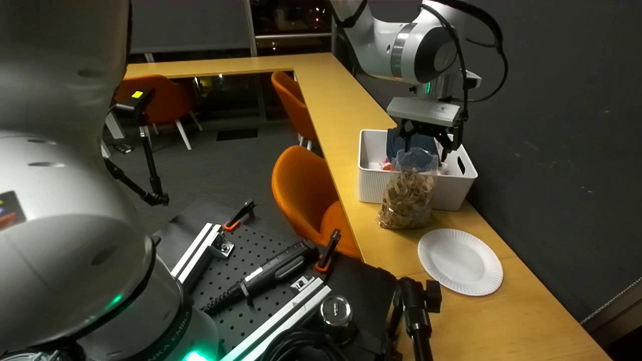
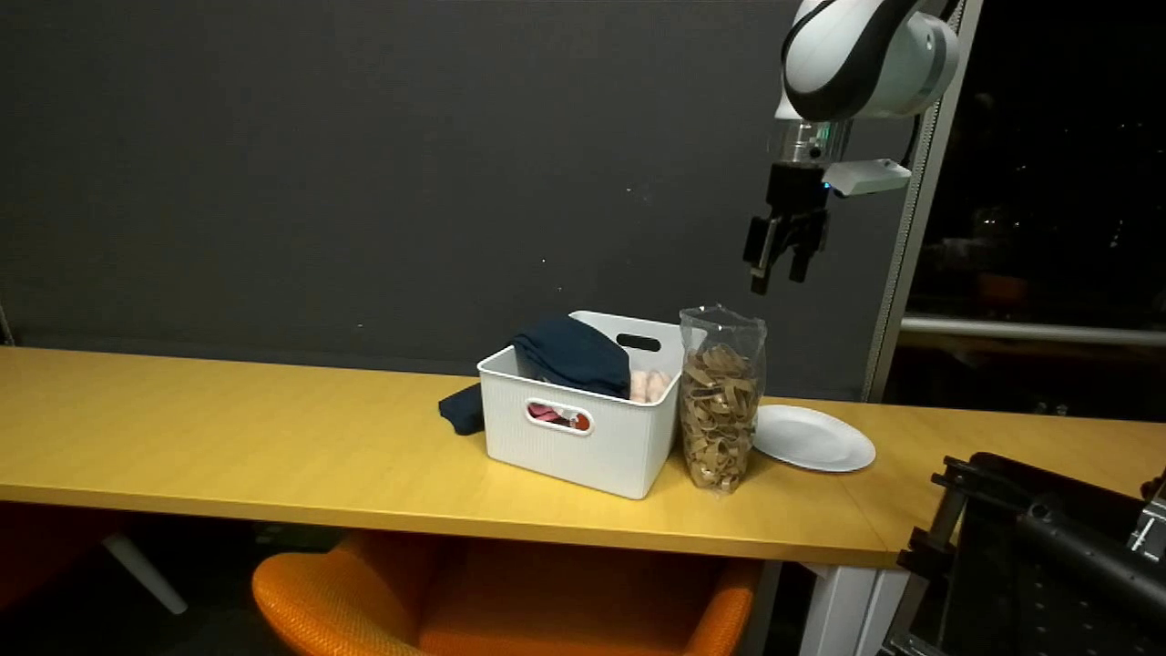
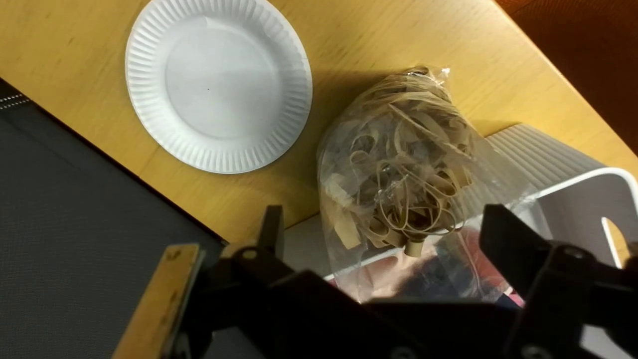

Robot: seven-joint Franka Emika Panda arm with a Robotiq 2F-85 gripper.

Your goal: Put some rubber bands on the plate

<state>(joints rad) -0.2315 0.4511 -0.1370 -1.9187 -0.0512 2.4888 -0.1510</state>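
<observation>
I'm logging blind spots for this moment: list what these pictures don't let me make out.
What lies deep in the white bin: in an exterior view, its wall and the dark cloth hide it.
Number of rubber bands: in the wrist view they cover one another.
Upper reach of the arm: cut off by the top edge in both exterior views.
Any print on the black tool: too small to read in an exterior view.

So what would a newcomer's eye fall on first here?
Probably the clear bag of rubber bands, standing beside the bin on the table. Next, the white plate lying near the bag, and the black fingers hanging higher than the bag, spread apart.
</observation>
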